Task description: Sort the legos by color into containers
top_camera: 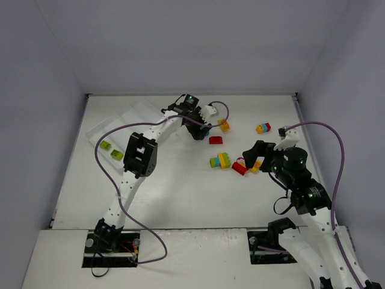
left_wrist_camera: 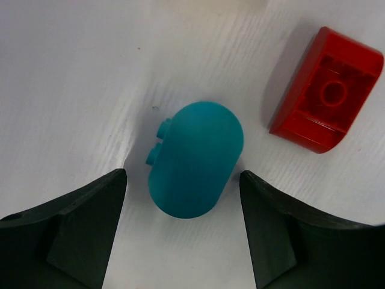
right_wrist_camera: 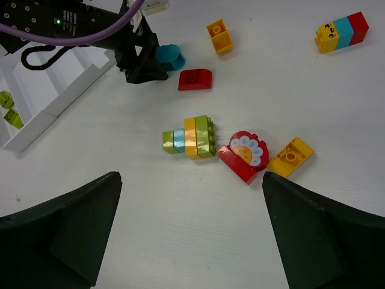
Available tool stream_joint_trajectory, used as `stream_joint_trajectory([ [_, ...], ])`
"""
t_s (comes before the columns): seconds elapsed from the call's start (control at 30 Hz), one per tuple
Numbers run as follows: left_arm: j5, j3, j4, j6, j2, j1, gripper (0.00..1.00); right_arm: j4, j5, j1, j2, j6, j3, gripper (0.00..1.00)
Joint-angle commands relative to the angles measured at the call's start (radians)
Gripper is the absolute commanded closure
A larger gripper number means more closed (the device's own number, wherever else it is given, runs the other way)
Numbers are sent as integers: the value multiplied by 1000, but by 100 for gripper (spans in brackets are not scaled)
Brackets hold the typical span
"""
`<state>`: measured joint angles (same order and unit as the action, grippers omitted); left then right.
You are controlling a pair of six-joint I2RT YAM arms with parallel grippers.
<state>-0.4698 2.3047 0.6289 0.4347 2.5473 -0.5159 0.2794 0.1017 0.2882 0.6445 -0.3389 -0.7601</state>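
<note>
White matte tabletop (top_camera: 180,198), pale grey walls around it. The left gripper (left_wrist_camera: 182,180) hangs with jaws apart astride a teal round-topped plastic brick (left_wrist_camera: 195,158). The brick is likely light, rigid and slick, best pinched across its flat sides. A red curved brick (left_wrist_camera: 325,90) lies at its two o'clock. The right gripper (right_wrist_camera: 191,177) gapes wide, empty. Two lime green bricks (top_camera: 105,146) sit in the shallow white compartmented tray (top_camera: 129,117). Seven pieces lie loose on the table: five singles and two multi-coloured clusters (right_wrist_camera: 189,137).

Overhead overview; downward wrist views sharing red brick (right_wrist_camera: 194,79)
</note>
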Motion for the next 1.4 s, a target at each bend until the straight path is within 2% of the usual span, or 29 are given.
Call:
stream_joint_trajectory([
  [0.0, 13, 81, 3, 35, -27, 4, 31, -65, 9, 9, 18, 11, -4, 0],
  [0.27, 5, 78, -21, 39, -18, -4, 43, -65, 6, 16, 12, 8, 4, 0],
  [0.43, 5, 79, -28, 39, -19, -15, 60, -65, 3, 17, 11, 8, 5, 0],
  [0.47, -4, 76, -29, 35, -25, -13, 69, -65, 3, 19, 14, 6, 5, 0],
  [0.5, -7, 71, -29, 32, -32, -13, 74, -65, 3, 19, 14, 8, 7, 0],
  [0.63, -16, 1, -69, -5, -96, -12, 86, -65, 1, 19, 17, 6, 7, 0],
  [0.7, -9, -100, -147, -55, -171, -9, 91, -65, 3, 20, 15, 5, 7, 0],
  [0.77, 16, -234, -255, -137, -309, 7, 92, -65, 4, 22, 9, 6, 8, 0],
  [0.8, 34, -279, -288, -171, -309, 7, 92, -65, 3, 22, 7, 6, 8, 0],
  [0.97, 173, -563, -425, -376, -554, 69, 92, -62, 0, 29, -11, 6, 5, 0],
  [1.0, 248, -599, -451, -422, -585, 79, 92, -63, -2, 29, -12, 5, 7, 0],
  [1.17, 515, -724, -382, -572, -711, 142, 92, -62, 0, 35, -20, 6, 5, 0],
  [1.37, 667, -850, -338, -764, -805, 273, 92, -63, 0, 42, -32, 3, 8, 0],
])
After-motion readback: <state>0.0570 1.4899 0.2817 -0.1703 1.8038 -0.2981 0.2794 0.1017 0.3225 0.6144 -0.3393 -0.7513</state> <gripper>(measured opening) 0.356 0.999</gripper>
